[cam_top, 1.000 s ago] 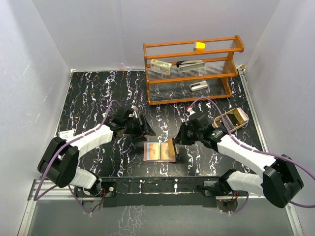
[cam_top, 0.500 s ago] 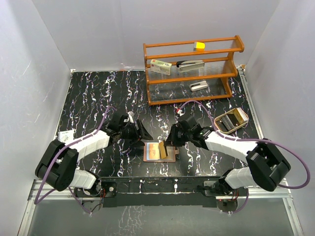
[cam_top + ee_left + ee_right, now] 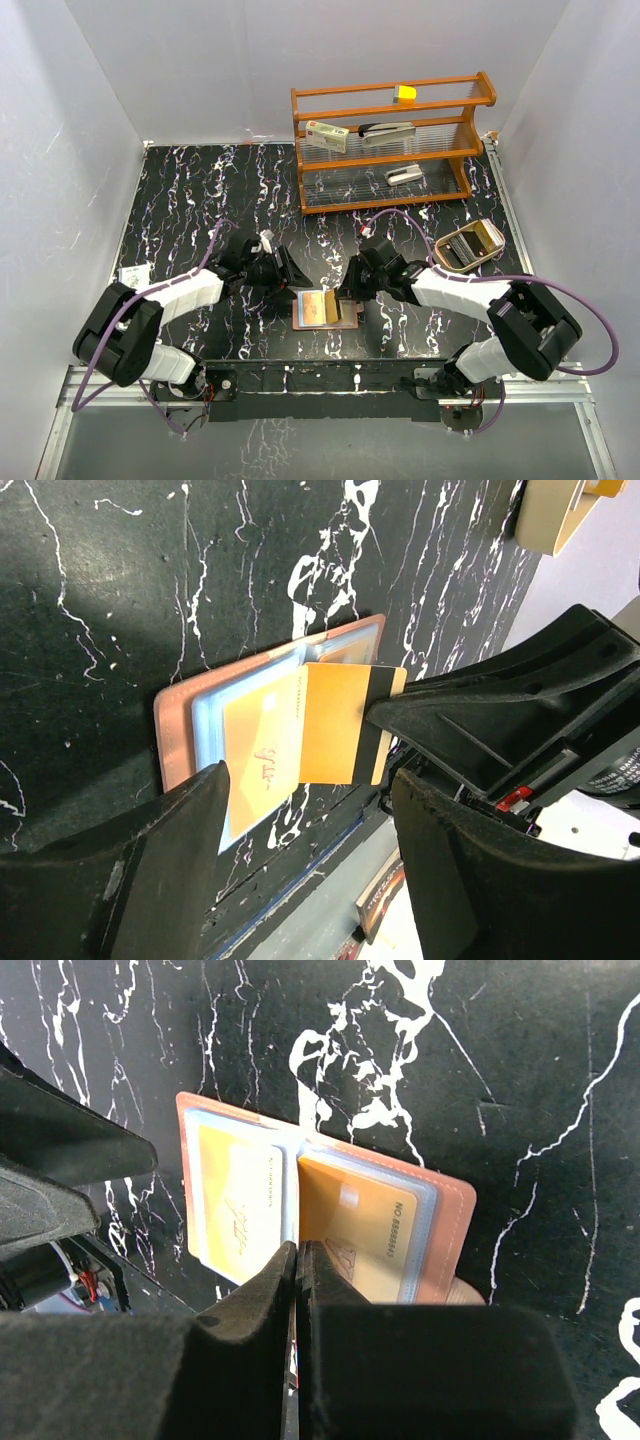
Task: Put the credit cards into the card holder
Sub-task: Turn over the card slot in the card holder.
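Pinching an orange card (image 3: 335, 725) in the closed right tool (image 3: 297, 1252) over the open card holder (image 3: 175, 730), with left tool (image 3: 308, 778) spread open beside.

We see the black marbled table (image 3: 200, 190) bearing 1 open card holder (image 3: 297, 318), 1 rack (image 3: 400, 157), 1 tray (image 3: 496, 238), 1 packet (image 3: 133, 272).
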Controlling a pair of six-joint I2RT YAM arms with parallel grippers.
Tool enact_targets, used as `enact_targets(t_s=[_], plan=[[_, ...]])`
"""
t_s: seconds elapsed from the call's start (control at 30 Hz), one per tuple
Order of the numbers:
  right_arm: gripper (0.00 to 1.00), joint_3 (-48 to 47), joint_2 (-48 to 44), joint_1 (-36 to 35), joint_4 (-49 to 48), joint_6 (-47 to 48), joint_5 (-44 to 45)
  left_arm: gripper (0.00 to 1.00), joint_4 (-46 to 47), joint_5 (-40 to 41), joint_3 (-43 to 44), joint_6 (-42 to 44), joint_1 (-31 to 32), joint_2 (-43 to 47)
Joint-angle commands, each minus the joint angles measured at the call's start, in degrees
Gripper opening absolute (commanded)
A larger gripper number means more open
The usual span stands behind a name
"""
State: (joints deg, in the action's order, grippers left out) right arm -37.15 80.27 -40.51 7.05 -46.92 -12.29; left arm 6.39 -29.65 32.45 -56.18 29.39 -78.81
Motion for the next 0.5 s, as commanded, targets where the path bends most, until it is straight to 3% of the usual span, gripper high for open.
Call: enact_targets(t_s=[0.0, 0.47], plan=[[0.0, 0.57, 0.41, -0.31, -3.39, -0.5, 1.76, 0.65, 1.65, -2.21, -0.87, -0.36, -0.32, -1.73], [0.0, 1.55, 1.08, -0.35, -4.93, -0.72, 0.82, 0.65, 5.4, -3.48, -2.34, -1.73, -0.21, -4.02]])
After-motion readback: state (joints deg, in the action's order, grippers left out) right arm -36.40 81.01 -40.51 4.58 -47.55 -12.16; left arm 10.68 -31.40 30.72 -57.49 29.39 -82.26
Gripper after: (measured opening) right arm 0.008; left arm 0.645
